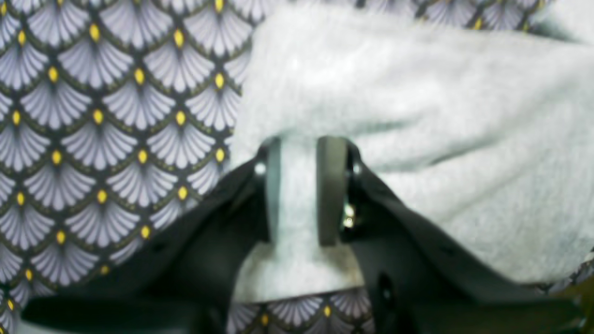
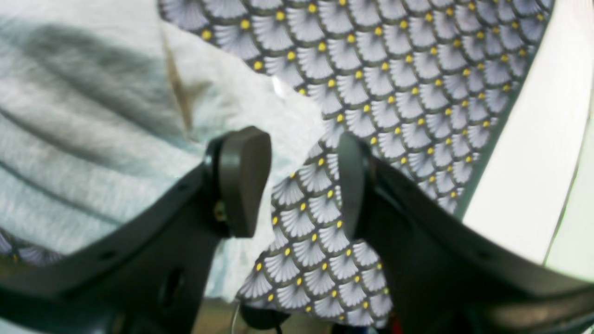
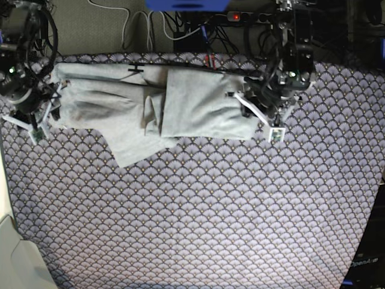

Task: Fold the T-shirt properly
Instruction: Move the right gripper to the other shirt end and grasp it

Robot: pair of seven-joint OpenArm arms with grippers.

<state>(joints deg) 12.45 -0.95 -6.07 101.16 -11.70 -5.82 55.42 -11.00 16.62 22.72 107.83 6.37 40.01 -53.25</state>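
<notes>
The light grey T-shirt (image 3: 150,105) lies crumpled and partly folded across the far part of the table, plain side up. My left gripper (image 1: 301,185) is partly open above the T-shirt (image 1: 417,116), holding nothing. In the base view the left gripper (image 3: 248,110) is at the shirt's right end. My right gripper (image 2: 297,185) is open, with one finger (image 2: 243,181) over the T-shirt's (image 2: 93,116) edge and the other over the tablecloth. In the base view the right gripper (image 3: 49,107) is at the shirt's left end.
The purple fan-patterned tablecloth (image 3: 210,211) covers the table. Cables and a power strip (image 3: 240,17) lie beyond the far edge. The table's edge and a white surface (image 2: 533,139) are close to the right gripper.
</notes>
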